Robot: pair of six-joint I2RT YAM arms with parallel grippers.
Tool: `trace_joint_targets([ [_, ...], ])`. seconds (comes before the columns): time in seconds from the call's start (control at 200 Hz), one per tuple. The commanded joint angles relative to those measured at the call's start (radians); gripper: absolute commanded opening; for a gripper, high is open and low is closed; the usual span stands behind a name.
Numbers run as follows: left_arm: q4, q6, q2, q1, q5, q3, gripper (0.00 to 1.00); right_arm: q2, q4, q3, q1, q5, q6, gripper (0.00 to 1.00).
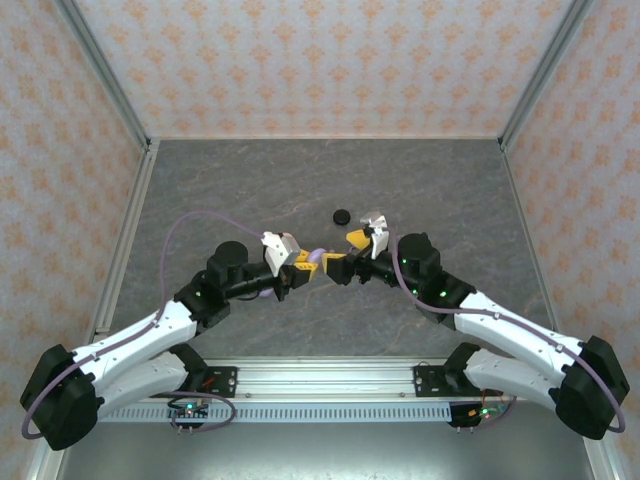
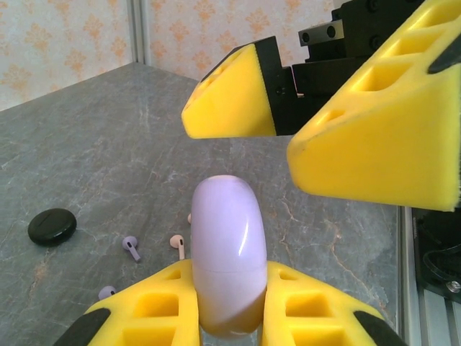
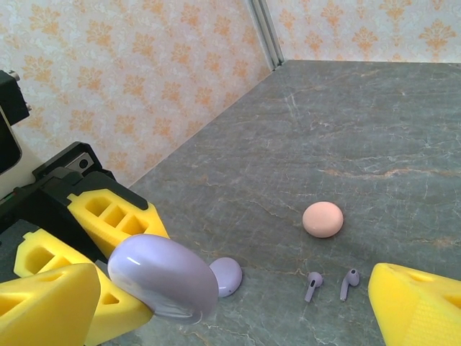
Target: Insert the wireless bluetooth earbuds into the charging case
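The left fingers are clamped on the lower end of a smooth lilac case, holding it up off the bench with its rounded end pointing toward the other arm. The right fingers stand wide apart with nothing between them, close in front of that free end but not touching it as far as I can tell. The case looks shut; no open lid or socket is visible. Below on the bench, in the right wrist view, a lilac earbud lies just beside a second lilac earbud, with a pink round disc near them and a small lilac disc close under the held case. The left wrist view adds a pink earbud lying loose and a black disc farther off. By my reading the task is at an early stage: the case is picked up and presented, probably for opening, and no earbud seen here has been lifted or seated.
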Motion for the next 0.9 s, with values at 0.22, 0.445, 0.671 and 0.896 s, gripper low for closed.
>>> trace_joint_targets([
  [0.22, 0.01, 0.014, -0.013, -0.014, -0.021, 0.022, 0.0, 0.052, 0.033, 0.017, -0.006, 0.01, 0.001, 0.96],
  [0.445, 0.01, 0.023, -0.014, -0.021, -0.019, 0.022, 0.0, 0.103, 0.018, 0.054, -0.027, 0.018, 0.016, 0.96],
  [0.671, -0.001, 0.036, -0.012, -0.025, -0.026, 0.018, 0.0, 0.13, 0.007, 0.089, -0.043, -0.005, 0.016, 0.96],
  [0.896, 0.001, 0.04, -0.006, -0.025, -0.026, 0.016, 0.0, 0.165, -0.017, 0.124, -0.044, -0.03, 0.012, 0.96],
])
